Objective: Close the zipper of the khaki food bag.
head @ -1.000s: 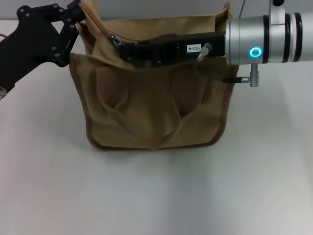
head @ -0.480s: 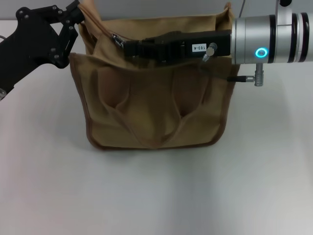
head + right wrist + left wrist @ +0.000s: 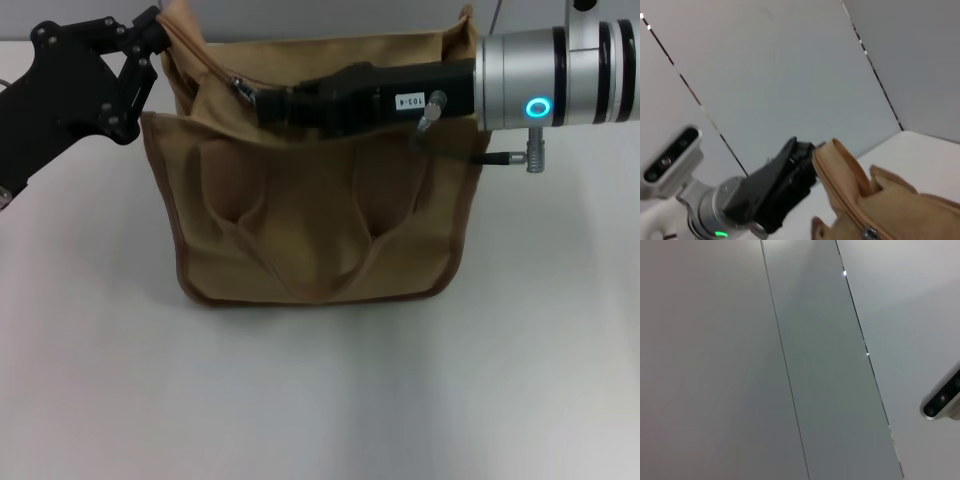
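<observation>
The khaki food bag point(image 3: 310, 230) stands upright on the white table, its looped handle hanging down the front. The zipper's silver slider point(image 3: 240, 85) sits near the left end of the bag's top. My right gripper point(image 3: 262, 100) reaches in from the right along the top and is shut on the pull tab just beside the slider. My left gripper point(image 3: 155, 35) is shut on the bag's upper left corner. In the right wrist view the left gripper point(image 3: 807, 160) pinches the bag's end point(image 3: 830, 160), and the slider point(image 3: 869, 233) shows at the edge. The left wrist view shows no bag.
The white table point(image 3: 320, 400) spreads out in front of and beside the bag. The right arm's silver wrist point(image 3: 550, 80) hangs over the bag's right end. The left wrist view shows grey wall panels point(image 3: 815, 365) and part of a camera at the right edge.
My right gripper has drawn a little to the right along the bag's top, and the slider has followed it slightly. The left gripper holds the corner in place.
</observation>
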`<action>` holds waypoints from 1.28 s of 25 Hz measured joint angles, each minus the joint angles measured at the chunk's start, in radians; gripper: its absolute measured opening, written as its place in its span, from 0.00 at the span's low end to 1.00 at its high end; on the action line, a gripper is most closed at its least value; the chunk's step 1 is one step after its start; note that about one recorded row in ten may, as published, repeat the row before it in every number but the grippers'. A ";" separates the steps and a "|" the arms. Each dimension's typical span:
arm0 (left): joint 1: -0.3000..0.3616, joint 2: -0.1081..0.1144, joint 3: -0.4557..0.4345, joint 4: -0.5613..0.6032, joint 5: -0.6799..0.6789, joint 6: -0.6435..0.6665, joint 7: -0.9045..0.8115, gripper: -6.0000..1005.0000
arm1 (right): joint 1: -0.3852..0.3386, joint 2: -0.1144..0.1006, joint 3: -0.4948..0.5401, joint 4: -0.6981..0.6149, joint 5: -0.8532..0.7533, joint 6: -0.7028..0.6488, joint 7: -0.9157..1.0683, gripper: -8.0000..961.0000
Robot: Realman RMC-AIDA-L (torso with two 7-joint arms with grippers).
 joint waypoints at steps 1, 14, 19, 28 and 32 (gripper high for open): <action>0.001 0.000 0.000 0.000 0.000 0.000 0.000 0.03 | 0.000 0.000 0.001 -0.003 -0.010 0.000 0.000 0.01; 0.018 0.001 0.000 -0.011 -0.015 -0.006 0.006 0.03 | -0.012 -0.002 0.007 -0.034 -0.023 -0.004 -0.001 0.01; 0.024 0.002 0.000 -0.020 -0.026 -0.007 0.010 0.03 | -0.030 -0.003 0.016 -0.058 -0.025 -0.010 -0.001 0.01; 0.030 0.002 0.000 -0.024 -0.026 -0.008 0.011 0.03 | -0.043 -0.006 0.049 -0.067 -0.047 -0.033 0.000 0.01; 0.031 0.002 0.000 -0.026 -0.026 -0.008 0.011 0.03 | -0.047 -0.006 0.068 -0.069 -0.048 -0.035 -0.001 0.01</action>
